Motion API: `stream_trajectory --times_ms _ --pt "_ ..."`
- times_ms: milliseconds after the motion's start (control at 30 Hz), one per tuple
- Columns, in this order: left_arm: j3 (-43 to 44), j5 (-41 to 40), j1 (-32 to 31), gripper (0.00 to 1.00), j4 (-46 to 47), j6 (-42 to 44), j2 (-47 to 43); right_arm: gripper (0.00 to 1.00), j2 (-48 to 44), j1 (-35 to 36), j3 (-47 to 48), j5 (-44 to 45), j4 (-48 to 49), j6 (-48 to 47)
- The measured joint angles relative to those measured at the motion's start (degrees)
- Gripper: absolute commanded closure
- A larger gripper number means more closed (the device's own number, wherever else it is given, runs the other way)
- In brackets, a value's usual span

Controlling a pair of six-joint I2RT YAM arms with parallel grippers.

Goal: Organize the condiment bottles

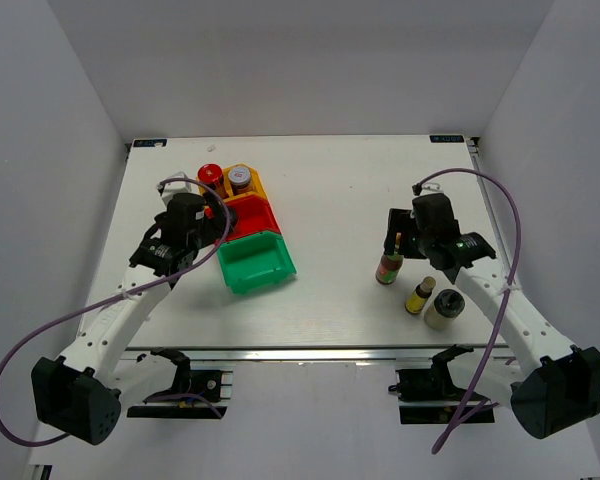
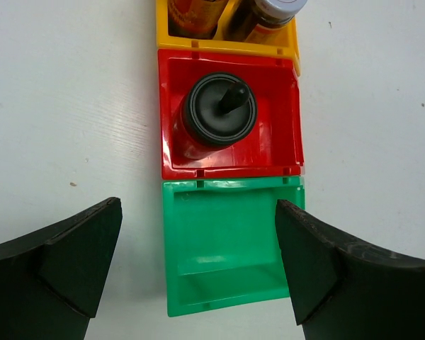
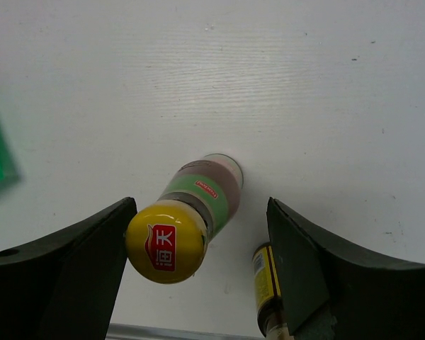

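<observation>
Near the front right, a slim yellow-capped bottle (image 1: 387,267) (image 3: 198,205) stands on the table between the fingers of my open right gripper (image 1: 394,248) (image 3: 202,205). Its cap lies close against the left finger, with a gap to the right one. A second yellow-capped bottle (image 1: 418,297) (image 3: 266,283) and a black-lidded jar (image 1: 445,308) stand just in front of it. The yellow bin (image 1: 256,182) (image 2: 227,48) holds a red-capped jar (image 1: 209,174) and a silver-capped jar (image 1: 240,178). Another black-lidded jar (image 2: 219,110) stands in the red bin (image 1: 248,214) (image 2: 280,142). My left gripper (image 1: 208,232) (image 2: 198,262) hangs open above the green bin (image 1: 255,262) (image 2: 227,241).
The three bins sit in a row, touching, at the left centre of the white table (image 1: 330,190). The green bin has nothing in it. Grey walls close in the table's back and sides. A metal rail (image 1: 300,352) runs along the near edge.
</observation>
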Motion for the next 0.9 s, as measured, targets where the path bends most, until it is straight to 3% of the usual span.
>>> stream_trajectory --times_ms 300,467,733,900 --pt "-0.9 0.2 0.0 0.02 0.1 -0.1 0.1 0.23 0.3 1.3 -1.8 0.0 0.7 0.0" --pt "-1.0 0.2 0.0 0.02 0.2 -0.1 0.1 0.36 0.5 2.0 -2.8 0.4 1.0 0.3" --pt "-1.8 0.2 0.0 0.02 0.6 -0.1 0.1 0.36 0.7 2.0 -3.4 1.9 3.1 0.0" --pt "-1.9 0.2 0.0 0.02 0.6 0.0 0.1 0.57 1.7 2.1 -3.5 2.8 4.3 -0.2"
